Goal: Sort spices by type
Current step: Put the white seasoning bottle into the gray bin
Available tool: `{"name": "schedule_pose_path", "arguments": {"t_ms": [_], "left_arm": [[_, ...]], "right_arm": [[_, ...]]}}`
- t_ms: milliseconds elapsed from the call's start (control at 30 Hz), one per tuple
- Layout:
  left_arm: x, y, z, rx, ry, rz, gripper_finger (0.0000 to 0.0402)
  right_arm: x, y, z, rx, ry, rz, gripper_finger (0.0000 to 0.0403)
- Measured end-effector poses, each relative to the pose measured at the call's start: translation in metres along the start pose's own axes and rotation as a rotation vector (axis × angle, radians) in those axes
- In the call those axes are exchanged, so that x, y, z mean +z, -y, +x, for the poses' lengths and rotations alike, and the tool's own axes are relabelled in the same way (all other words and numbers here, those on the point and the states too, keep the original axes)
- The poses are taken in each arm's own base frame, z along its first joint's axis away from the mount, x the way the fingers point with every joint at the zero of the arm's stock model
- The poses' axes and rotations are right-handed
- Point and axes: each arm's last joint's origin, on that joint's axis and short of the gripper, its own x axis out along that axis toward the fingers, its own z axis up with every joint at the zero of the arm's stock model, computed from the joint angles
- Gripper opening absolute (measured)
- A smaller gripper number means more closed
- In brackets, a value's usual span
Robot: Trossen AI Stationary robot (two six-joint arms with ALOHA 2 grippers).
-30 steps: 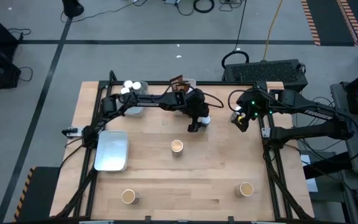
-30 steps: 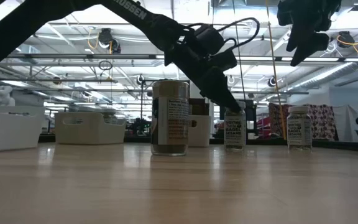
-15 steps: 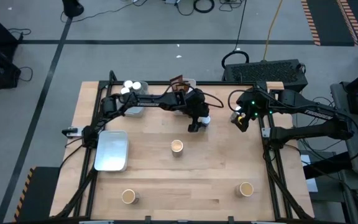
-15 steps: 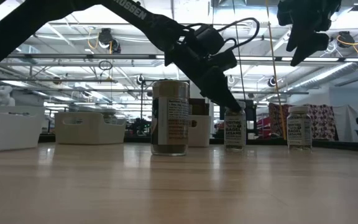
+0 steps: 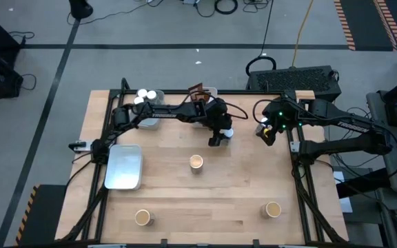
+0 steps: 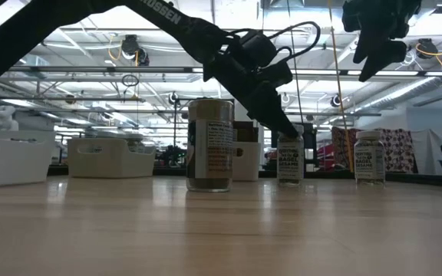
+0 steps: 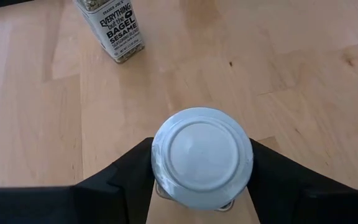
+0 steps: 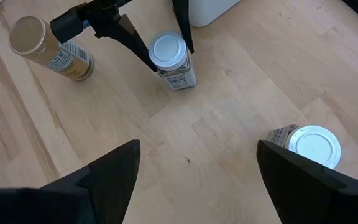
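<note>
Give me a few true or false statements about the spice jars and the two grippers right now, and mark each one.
1. The left gripper straddles a white-topped jar. True.
2. The right gripper holds a jar. False: it is open and empty, above the table.
3. Three tan-topped jars stand on the open table. True.
4. The pale tray near the left arm is full of jars. False: it shows none.
5. A second white-topped bagel seasoning jar stands below the right gripper. True.

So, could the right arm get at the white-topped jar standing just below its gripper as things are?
Probably yes: the right gripper hangs open above bare wood beside the white-topped jar, with nothing between them; the left gripper is busy at another jar farther off.
</note>
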Motion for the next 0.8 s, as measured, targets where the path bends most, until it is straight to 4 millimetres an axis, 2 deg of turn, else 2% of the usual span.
{"name": "schedule_pose_path", "arguments": {"t_ms": [167, 300, 500, 667, 800], "left_arm": [[0.001, 0.000, -0.002, 0.001, 0.000, 0.001, 0.0214], [0.009, 0.001, -0.015, 0.011, 0.019, 0.009, 0.0215], [0.030, 0.005, -0.056, 0.028, 0.053, 0.019, 0.0215], [0.046, 0.012, -0.101, 0.040, 0.072, 0.023, 0.0215], [0.050, 0.016, -0.138, 0.045, 0.060, 0.011, 0.0216]], "right_arm": [[0.000, 0.000, 0.000, 0.000, -0.001, 0.001, 0.0306], [0.000, 0.000, 0.000, 0.000, -0.001, 0.001, 0.0306], [0.000, 0.000, 0.000, 0.000, -0.001, 0.001, 0.0306], [0.000, 0.000, 0.000, 0.000, 0.000, -0.007, 0.0306], [0.001, 0.000, 0.000, 0.001, 0.004, -0.017, 0.0306]]}}
